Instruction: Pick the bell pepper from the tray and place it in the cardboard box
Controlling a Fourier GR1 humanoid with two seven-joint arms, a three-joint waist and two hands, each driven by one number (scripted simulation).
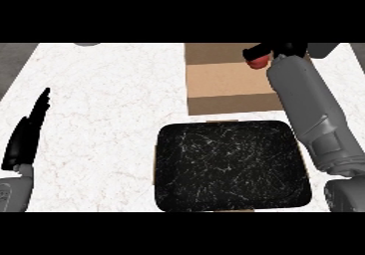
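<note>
- The bell pepper (257, 62), red, shows only as a small patch toward the back of the cardboard box (226, 79), right of its middle, peeking out from under the right hand (268, 50).
- That right hand is curled round the pepper, black fingers wrapped over its top, so most of it is hidden.
- I can't tell whether the pepper hangs just above the box or already inside it; it shows well within the box's outline.
- The box lies open on the counter (104, 109), its tan floor showing, just beyond the tray.
- The tray (231, 167), dark and marbled, has nothing on it and sits nearer the robot, its far edge close to the box's flap.
- The right forearm stretches just right of the tray and along the box's right edge.
- The left hand (27, 132) rests at the left edge, fingers straight, well apart from everything.
- Let go here and the pepper should drop onto the box's floor.
- Shifting toward the box's middle before opening looks unnecessary.
</note>
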